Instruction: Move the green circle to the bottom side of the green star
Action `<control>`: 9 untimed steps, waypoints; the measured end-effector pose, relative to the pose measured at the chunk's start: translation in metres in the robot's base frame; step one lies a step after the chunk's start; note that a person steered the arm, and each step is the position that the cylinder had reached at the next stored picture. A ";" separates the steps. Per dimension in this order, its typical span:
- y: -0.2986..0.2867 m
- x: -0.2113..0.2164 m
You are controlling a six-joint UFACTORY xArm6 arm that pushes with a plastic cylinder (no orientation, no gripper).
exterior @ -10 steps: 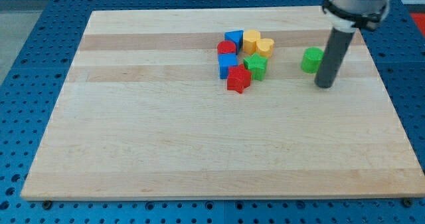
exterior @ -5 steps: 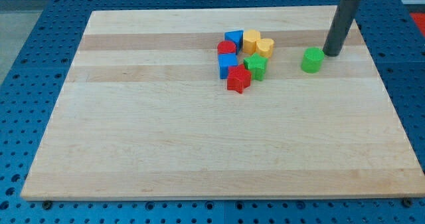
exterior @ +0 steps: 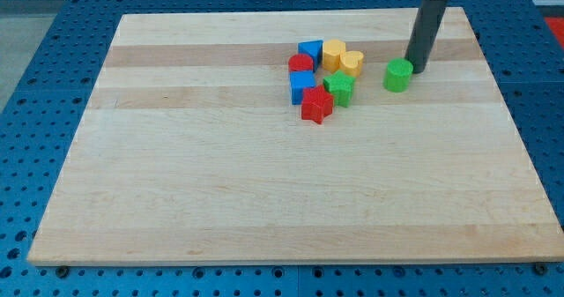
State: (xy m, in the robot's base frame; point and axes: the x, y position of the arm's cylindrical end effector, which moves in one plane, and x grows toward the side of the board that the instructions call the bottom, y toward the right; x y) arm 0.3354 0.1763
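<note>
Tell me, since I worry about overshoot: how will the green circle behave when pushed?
The green circle stands flat on the smooth wooden board, so it probably slides rather than rolls. It looks small, likely light. With my tip at its upper right, its round side may let it slip sideways.

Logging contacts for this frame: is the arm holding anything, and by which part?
Nothing is held. My tip sits against the green circle's upper-right side.

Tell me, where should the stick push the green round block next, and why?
Probably keep pushing down and toward the view's left. My tip sits at the upper right of the green circle, which lies right of the green star, not yet below it.
</note>
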 end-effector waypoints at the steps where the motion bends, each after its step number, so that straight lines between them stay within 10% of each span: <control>1: -0.014 0.000; 9: -0.026 0.044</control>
State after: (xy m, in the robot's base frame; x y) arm 0.3790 0.1507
